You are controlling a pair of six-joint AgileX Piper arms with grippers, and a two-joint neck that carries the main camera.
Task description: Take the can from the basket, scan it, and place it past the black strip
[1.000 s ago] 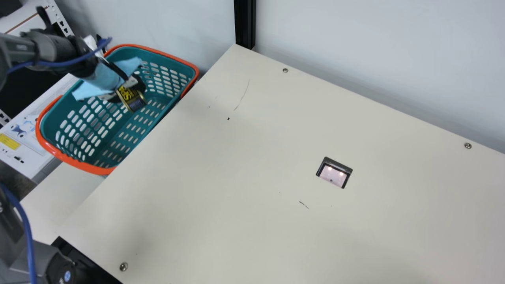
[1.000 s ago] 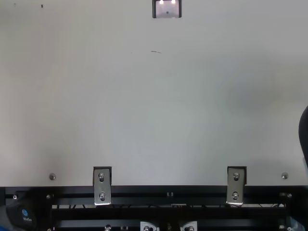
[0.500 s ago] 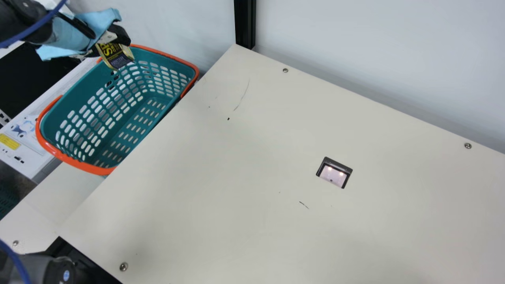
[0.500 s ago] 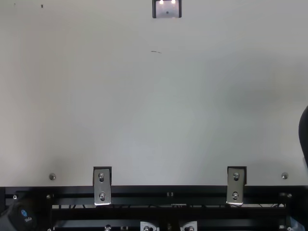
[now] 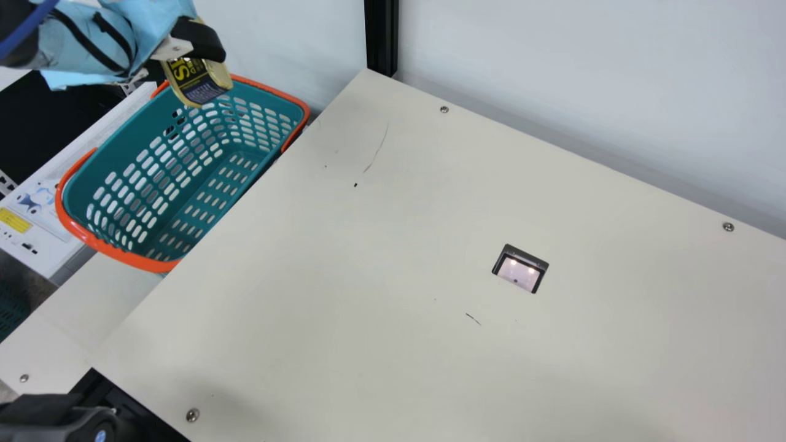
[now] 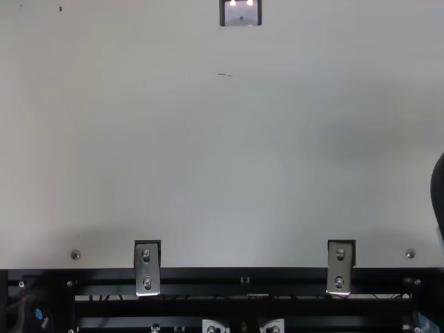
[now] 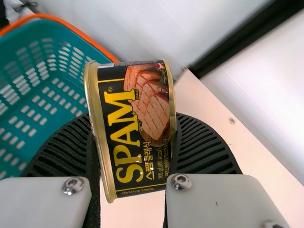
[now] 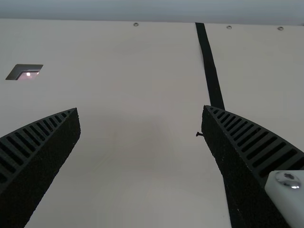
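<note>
At the main view's upper left, my left gripper [image 5: 191, 56] is shut on the black and yellow can [image 5: 199, 83], held above the back end of the teal basket [image 5: 184, 153] with its orange rim. In the left wrist view the can [image 7: 135, 128] is pinched between both ribbed fingers of my left gripper [image 7: 133, 137], its label facing the camera. My right gripper [image 8: 141, 111] stands open over the table in the right wrist view, with the black strip [image 8: 211, 71] running behind its right finger. The scanner window [image 5: 520, 269] is set into the table.
The cream table [image 5: 368, 276] meets a pale wall along its back, where a black post [image 5: 381, 37] rises at the corner. A white box-like unit [image 5: 37, 209] lies beside the basket. Black rails [image 6: 243, 305] run along the table's front edge.
My left gripper has lifted the can up from inside the basket toward its back end, first up and left, then slightly right. The right arm's visible part in the top view has not moved.
</note>
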